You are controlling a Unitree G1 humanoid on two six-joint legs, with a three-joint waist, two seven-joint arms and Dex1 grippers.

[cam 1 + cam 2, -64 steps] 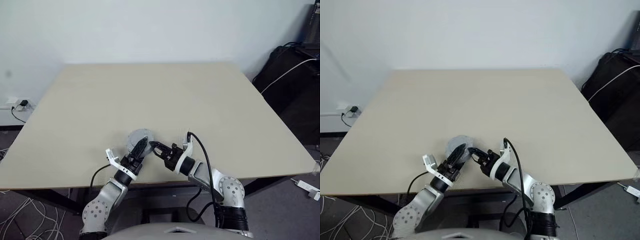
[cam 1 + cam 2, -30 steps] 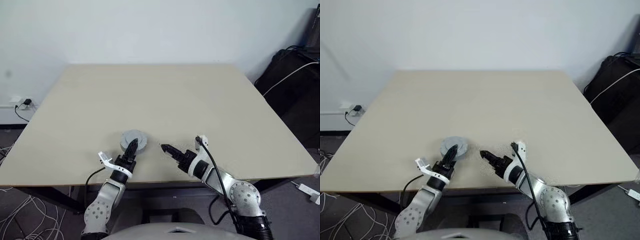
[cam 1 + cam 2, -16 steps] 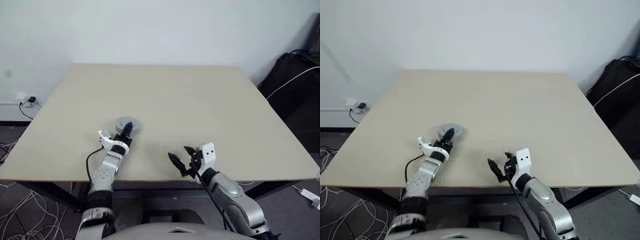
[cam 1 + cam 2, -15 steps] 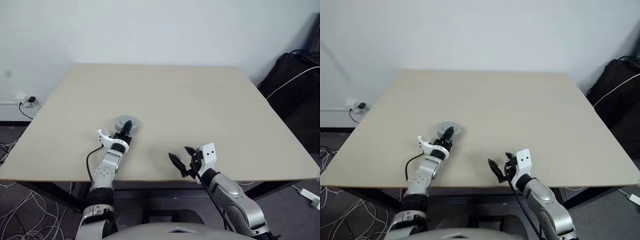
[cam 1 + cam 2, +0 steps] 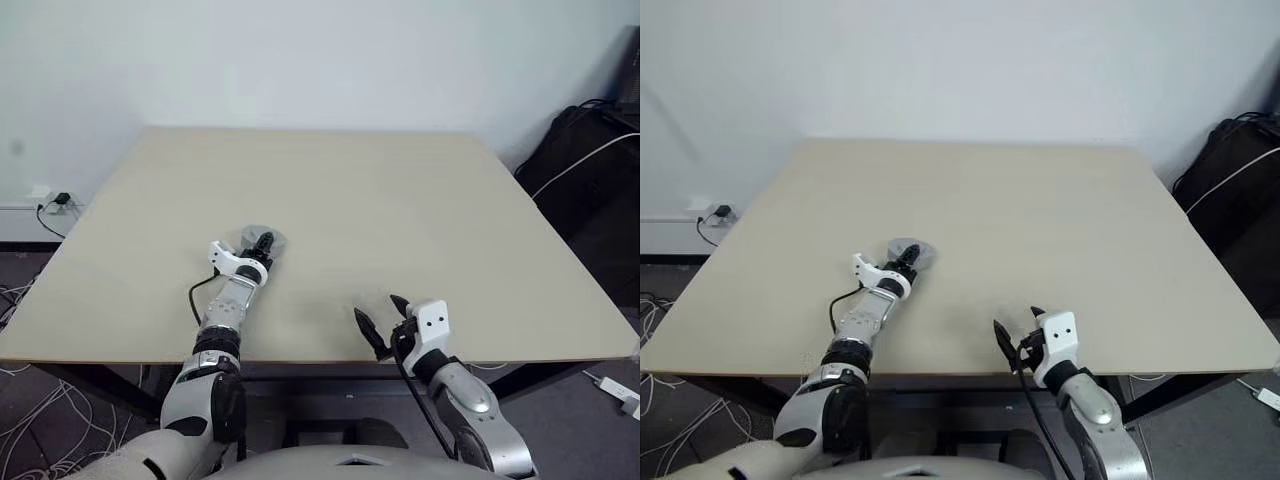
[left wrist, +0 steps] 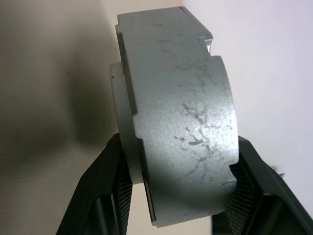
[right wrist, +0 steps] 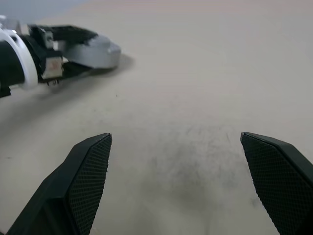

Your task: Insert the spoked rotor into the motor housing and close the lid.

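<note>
Out on the left of the beige tabletop (image 5: 400, 210), the left tool (image 5: 262, 246) is clamped across a grey metal motor assembly (image 6: 181, 112), fingers (image 6: 115, 191) pressing on its top and bottom faces. Near the front edge, the right tool (image 5: 385, 322) hangs with its fingers (image 7: 90, 166) spread wide apart, holding nothing.

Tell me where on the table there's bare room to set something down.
Nearly all of the table is bare: the whole far half up to the wall and the right side to its edge. The near left is taken, where the left gripper holds the closed silver motor assembly. The open right gripper hovers at the near edge.
</note>
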